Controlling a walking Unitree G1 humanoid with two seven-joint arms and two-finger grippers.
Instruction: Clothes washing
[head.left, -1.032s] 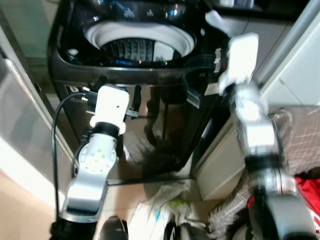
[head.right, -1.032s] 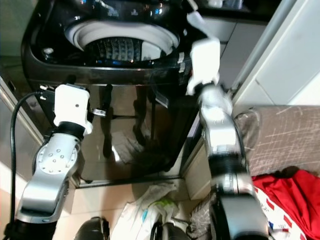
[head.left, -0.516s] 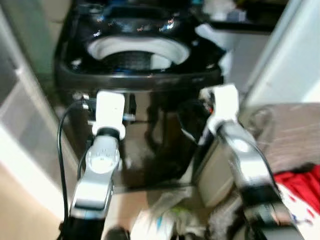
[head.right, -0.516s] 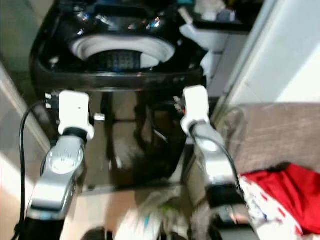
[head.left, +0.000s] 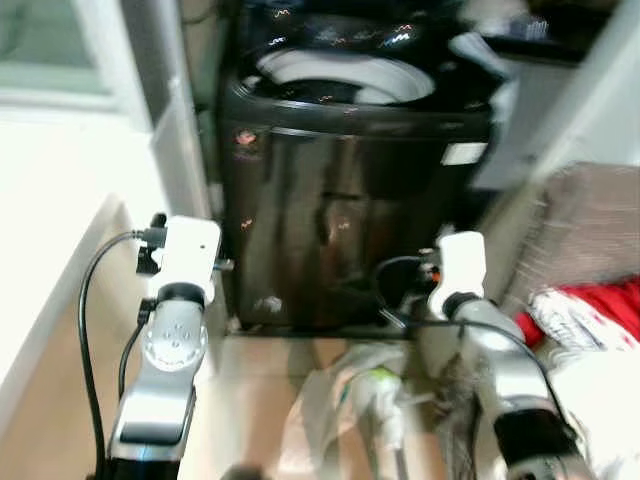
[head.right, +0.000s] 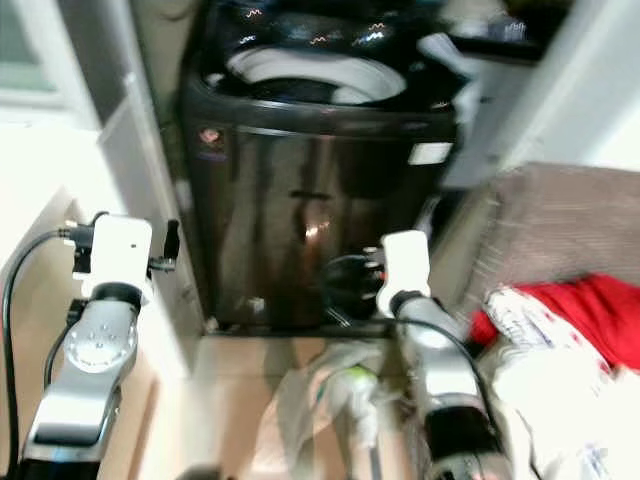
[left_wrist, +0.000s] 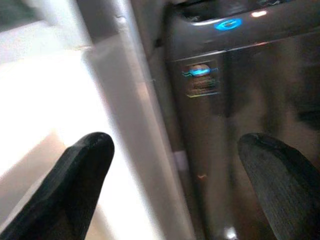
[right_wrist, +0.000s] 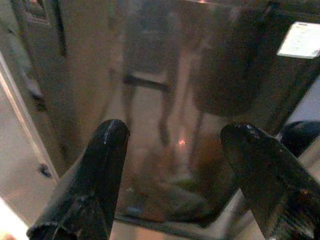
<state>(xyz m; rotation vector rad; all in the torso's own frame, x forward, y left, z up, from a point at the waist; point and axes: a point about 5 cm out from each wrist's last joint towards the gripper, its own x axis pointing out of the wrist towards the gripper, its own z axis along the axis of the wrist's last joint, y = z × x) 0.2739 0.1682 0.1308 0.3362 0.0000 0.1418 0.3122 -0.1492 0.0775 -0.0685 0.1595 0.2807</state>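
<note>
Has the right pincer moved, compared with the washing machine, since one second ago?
Yes. The right pincer has dropped from beside the washing machine rim to low against its front.

Stepped back from the washing machine (head.left: 355, 170); whole front panel came into view. Right arm (head.left: 490, 350), raised beside the tub rim (head.left: 345, 75) before, lowered to the machine's base. Left arm (head.left: 170, 340) lowered too.

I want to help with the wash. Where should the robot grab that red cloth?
Probably the bunched top fold of the red cloth, coming from above with the right pincer, which is open. The cloth lies heaped on the robot's right, so a raised fold gives the fingers something to close on.
</note>
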